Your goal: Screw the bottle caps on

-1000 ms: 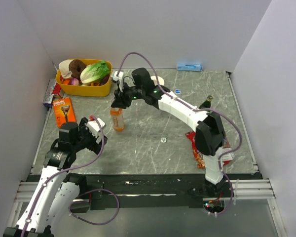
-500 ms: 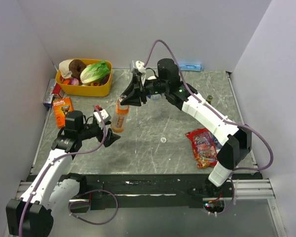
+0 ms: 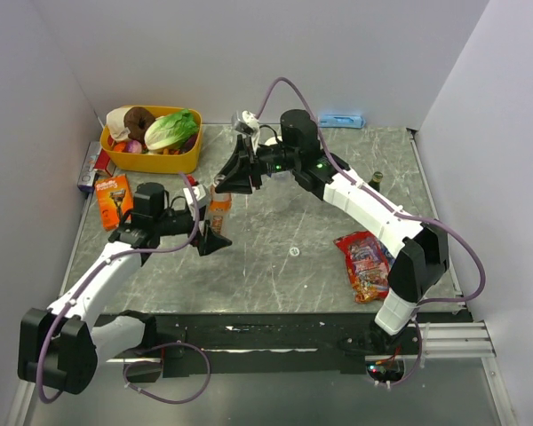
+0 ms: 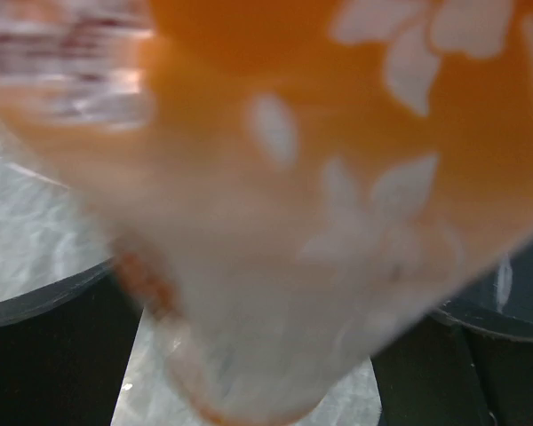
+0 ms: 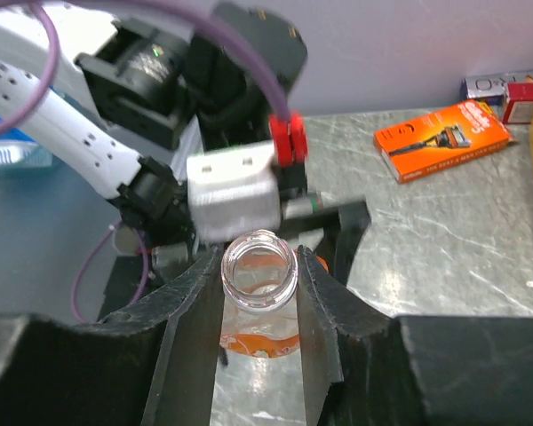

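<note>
Bottle: orange drink bottle point(image 3: 218, 206) is held up above the middle of the tabletop point(image 3: 275, 284), toward the left, close to upright, between the two end effectors
Bottle mouth: open and uncapped in the right wrist view, a clear threaded neck point(image 5: 259, 266) with orange liquid below it
Bottle base: lifted clear of the tabletop
Right end effector: right end effector point(image 3: 225, 184) reaches in from the far right and is clenched on the bottle neck; in its own view its two dark fingers point(image 5: 191, 328) press the neck from either side
Left end effector: left end effector point(image 3: 208, 222) is released, jaws spread wide, one finger on each side of the bottle's lower body
Left wrist view: orange label with pale flower shapes point(image 4: 338, 169) fills the frame, blurred; black fingers point(image 4: 53, 355) sit at the lower corners, contact with the bottle not discernible
Loose item: small pale disc point(image 3: 293, 252) lies on the tabletop right of the bottle, well apart from it, too small to identify
Left side: orange razor box point(image 3: 115, 199) lies flat near the left edge; yellow basket point(image 3: 155, 163) with lettuce point(image 3: 171, 130) sits in the far left corner
Right side: red snack packet point(image 3: 366, 264) lies by the right arm's base
</note>
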Tool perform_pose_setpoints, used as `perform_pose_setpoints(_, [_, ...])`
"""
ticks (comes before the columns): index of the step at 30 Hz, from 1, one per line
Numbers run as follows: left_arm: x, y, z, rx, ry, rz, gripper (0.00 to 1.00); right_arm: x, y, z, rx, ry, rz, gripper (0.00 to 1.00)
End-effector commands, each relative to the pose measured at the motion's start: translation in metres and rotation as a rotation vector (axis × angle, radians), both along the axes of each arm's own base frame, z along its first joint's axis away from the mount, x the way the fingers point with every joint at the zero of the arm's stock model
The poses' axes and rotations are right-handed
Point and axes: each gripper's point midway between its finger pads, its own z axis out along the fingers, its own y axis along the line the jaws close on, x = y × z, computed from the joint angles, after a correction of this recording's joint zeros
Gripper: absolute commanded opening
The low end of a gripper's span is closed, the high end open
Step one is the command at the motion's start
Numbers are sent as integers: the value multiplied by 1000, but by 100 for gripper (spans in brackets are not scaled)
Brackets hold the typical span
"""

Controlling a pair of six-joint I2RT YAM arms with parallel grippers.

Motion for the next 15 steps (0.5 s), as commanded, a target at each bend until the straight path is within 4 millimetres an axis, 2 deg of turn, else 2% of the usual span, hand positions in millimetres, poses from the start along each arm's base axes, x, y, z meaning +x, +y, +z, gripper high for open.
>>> perform_pose_setpoints(1, [-9, -21, 25, -53, -75, -133, 97, 4, 3, 22, 69, -14, 2, 0])
perform_pose_setpoints(3, [-8, -23, 24, -58, -65, -145, 95, 4, 4, 23, 71, -17, 8, 0])
perform_pose_setpoints(10, [2, -24, 26, -72, -38, -94, 71, 3, 2, 14, 52, -1, 6, 0])
perform_pose_setpoints(15, [6, -25, 32, -113, -25, -52, 61, 0, 0, 8, 49, 21, -1, 0])
